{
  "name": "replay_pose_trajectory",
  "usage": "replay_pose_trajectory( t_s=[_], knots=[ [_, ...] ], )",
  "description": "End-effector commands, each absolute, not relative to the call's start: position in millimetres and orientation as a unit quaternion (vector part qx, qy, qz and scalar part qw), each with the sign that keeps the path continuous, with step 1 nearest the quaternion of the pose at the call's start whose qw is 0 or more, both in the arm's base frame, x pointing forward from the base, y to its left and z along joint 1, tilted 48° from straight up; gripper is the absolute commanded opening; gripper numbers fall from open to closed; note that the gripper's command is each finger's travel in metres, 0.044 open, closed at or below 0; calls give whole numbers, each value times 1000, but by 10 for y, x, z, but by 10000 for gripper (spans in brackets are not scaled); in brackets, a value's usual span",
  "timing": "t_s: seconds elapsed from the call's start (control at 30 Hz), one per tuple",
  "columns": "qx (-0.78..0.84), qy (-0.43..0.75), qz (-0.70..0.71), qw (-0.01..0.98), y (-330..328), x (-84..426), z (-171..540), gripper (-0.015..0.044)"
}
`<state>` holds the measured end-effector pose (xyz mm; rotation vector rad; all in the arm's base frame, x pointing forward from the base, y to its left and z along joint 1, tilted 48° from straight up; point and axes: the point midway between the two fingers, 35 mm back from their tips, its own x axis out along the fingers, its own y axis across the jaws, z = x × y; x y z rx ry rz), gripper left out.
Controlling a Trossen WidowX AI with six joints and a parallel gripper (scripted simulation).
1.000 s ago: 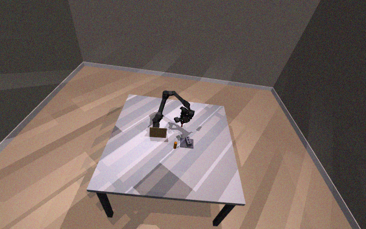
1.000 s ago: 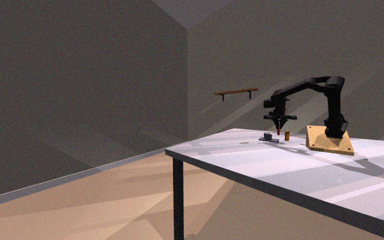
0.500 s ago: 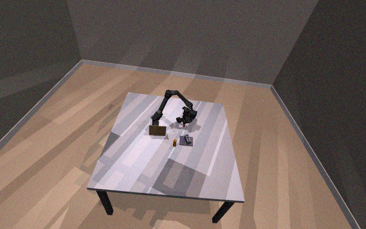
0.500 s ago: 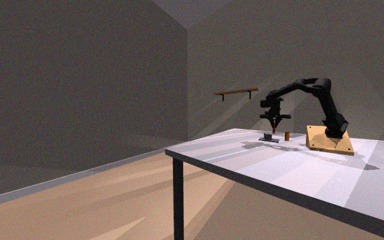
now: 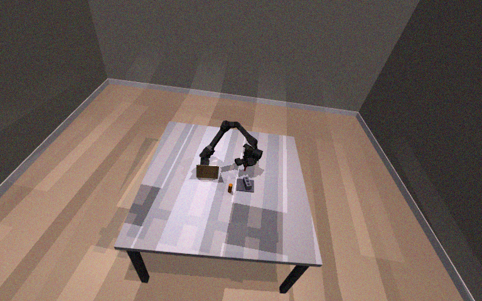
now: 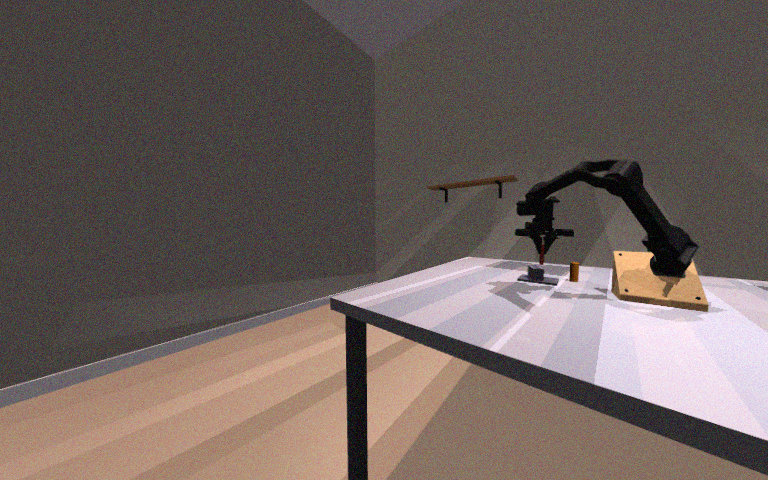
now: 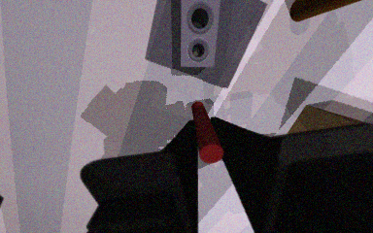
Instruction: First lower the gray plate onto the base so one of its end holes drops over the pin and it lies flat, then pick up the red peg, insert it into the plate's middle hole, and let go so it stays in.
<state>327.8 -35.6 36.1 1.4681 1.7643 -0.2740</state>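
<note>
The gray plate and red peg share a scene with a big white table. The black arm arches up from a sloping wooden block. Its claw, pointing down, is clamped on the peg, which hangs upright above the table, near the plate and outside its holes. The dark square base carries the plate, turned askew to the base's edges; whether the pin fills an end hole, I cannot tell. An orange cylinder stands near the base.
</note>
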Motion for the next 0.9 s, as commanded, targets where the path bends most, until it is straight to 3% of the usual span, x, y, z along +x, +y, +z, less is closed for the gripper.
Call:
replay_pose_trajectory(
  t_s=[0.0, 0.87],
  knots=[
    [578, 700, -109, 405, -433, 3322, 260, 0],
    [578, 702, -103, 404, -864, 3518, -322, 0]
  ],
)
